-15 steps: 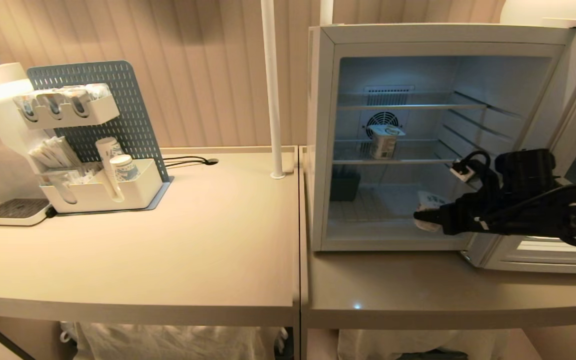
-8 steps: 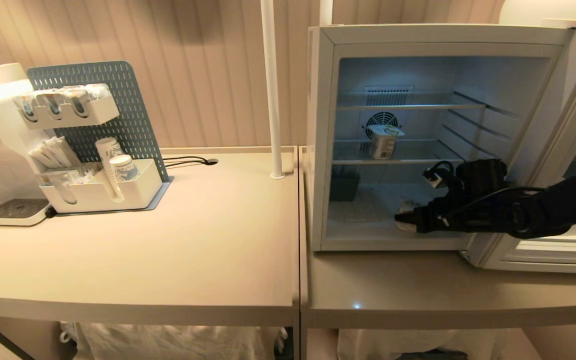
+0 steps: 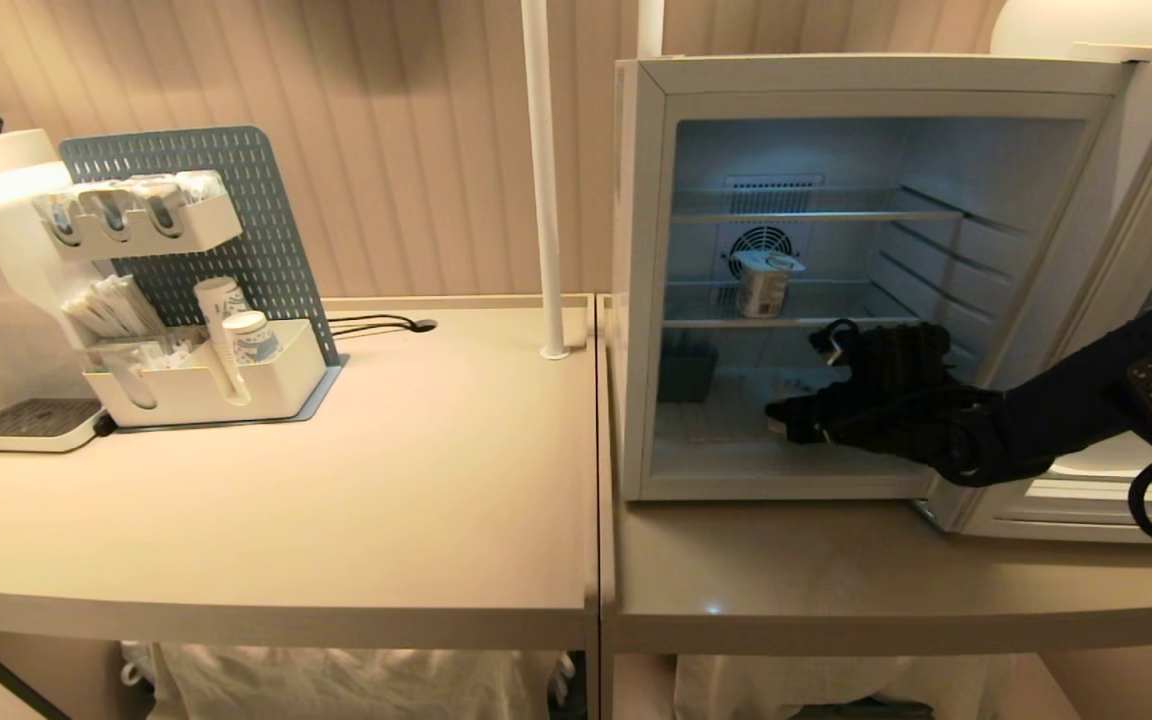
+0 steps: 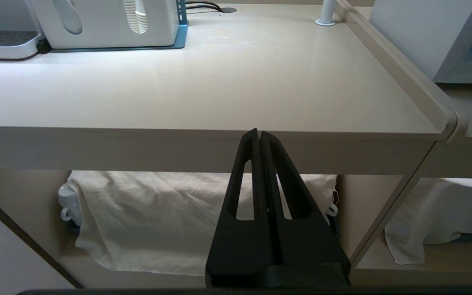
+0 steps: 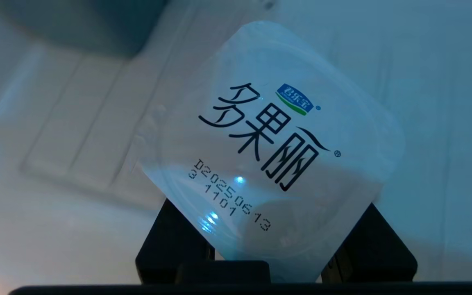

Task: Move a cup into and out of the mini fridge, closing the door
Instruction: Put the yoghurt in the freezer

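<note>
Inside the open fridge (image 3: 641,280) on the desk (image 3: 786,570), the robot's right end effector (image 3: 786,425) reached low over the bottom compartment, its jaws part-way open and closed around a sealed cup (image 5: 275,164). From where an onlooker stood, the arm hid most of the cup; only the wrist camera showed it plainly: a foil lid with rounded corners, printed with dark characters and a date code, seated between the two dark fingers (image 5: 170,241). The cup hung just above the pale fridge floor, or possibly rested on it; which could not be told.

The cup looked small and light, a thin plastic tub of the yoghurt kind, likely to dent if squeezed hard and to slip if gripped loosely, the more so should its wall be damp from the cold. The sides below the rim seemed the sound place to hold it; the foil lid would tear or buckle under any pressure, and a tilt might stress the seal.

A second cup (image 3: 764,283) stood on the lower clear shelf near the rear fan. The door (image 3: 1086,500) stood swung wide at the right. The left end effector (image 4: 259,137) hung parked below the desk edge, jaws pressed together and empty.
</note>
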